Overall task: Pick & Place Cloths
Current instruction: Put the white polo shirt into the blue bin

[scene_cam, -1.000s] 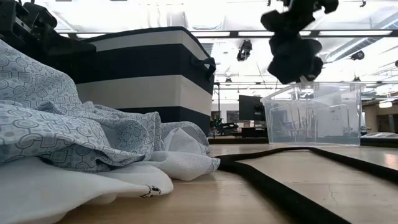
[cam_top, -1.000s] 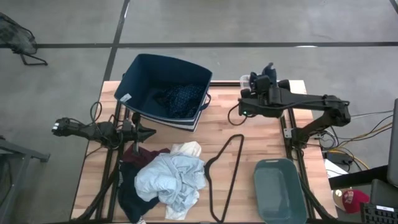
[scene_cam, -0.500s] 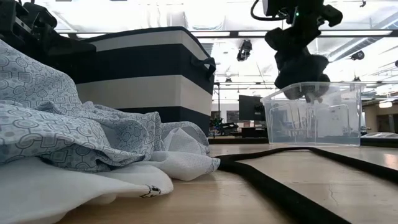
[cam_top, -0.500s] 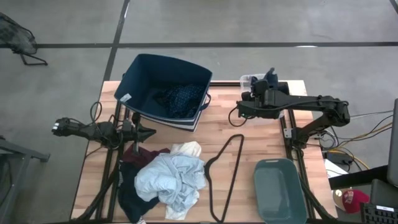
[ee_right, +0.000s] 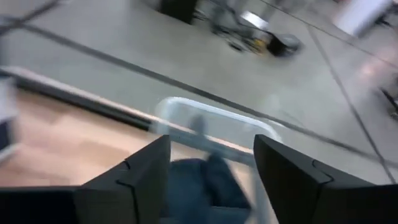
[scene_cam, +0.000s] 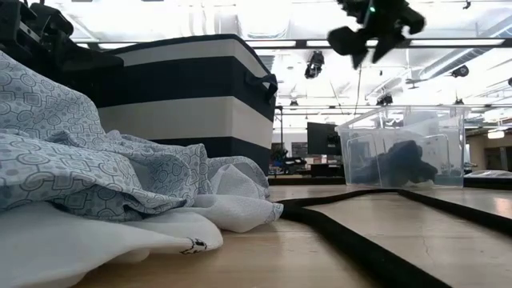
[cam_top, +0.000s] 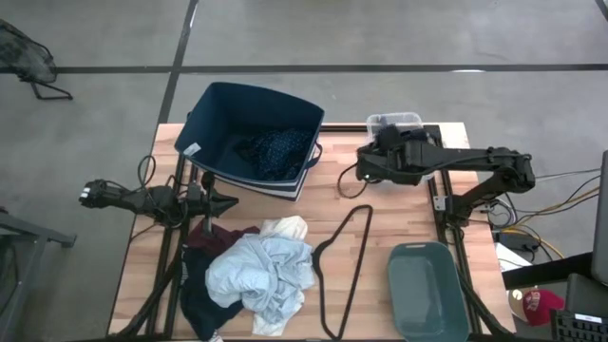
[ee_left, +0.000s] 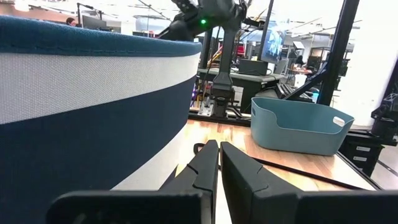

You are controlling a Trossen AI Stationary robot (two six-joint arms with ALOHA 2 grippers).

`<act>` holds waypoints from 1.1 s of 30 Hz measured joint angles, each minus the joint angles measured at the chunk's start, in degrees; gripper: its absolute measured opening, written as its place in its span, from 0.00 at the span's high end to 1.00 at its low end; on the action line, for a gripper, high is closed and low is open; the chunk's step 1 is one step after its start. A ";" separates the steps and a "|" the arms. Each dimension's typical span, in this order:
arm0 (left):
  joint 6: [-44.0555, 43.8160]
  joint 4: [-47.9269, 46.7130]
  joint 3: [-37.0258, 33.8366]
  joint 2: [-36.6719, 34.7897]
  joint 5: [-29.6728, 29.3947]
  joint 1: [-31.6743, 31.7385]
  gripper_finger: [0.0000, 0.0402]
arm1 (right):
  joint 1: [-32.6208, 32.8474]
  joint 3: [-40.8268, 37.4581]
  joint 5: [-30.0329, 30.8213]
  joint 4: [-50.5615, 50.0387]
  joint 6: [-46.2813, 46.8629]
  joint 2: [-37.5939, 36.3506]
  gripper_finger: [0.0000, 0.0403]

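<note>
We've got a pale wood table point(cam_top: 380, 204) with a smooth matt top, a clear glossy plastic box point(scene_cam: 404, 148), and a matt teal plastic tub point(cam_top: 427, 290). The shirt point(cam_top: 261, 275) is soft crumpled cloth, and the navy bin point(cam_top: 252, 119) looks like woven fabric.

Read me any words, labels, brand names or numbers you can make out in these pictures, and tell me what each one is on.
No text can be read in any view.
White tag on the rim of the navy fabric bin: too small to read.
White sticker on the teal tub: too small to read.
Small dark mark on the white cloth: too small to read.
Monitor screens in the room behind: blurred.
</note>
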 joint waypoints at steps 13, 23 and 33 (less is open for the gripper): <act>0.00 0.00 -0.01 0.00 -0.02 -0.02 0.94 | 14.17 -1.97 -11.78 40.58 -36.73 0.09 0.23; -0.02 0.00 -0.01 0.00 0.00 -0.07 0.94 | 24.98 -10.87 -16.87 69.28 -51.50 0.09 0.08; -0.02 0.00 0.01 0.00 -0.02 -0.04 0.94 | 28.53 -15.88 -24.17 92.95 -61.02 10.65 0.09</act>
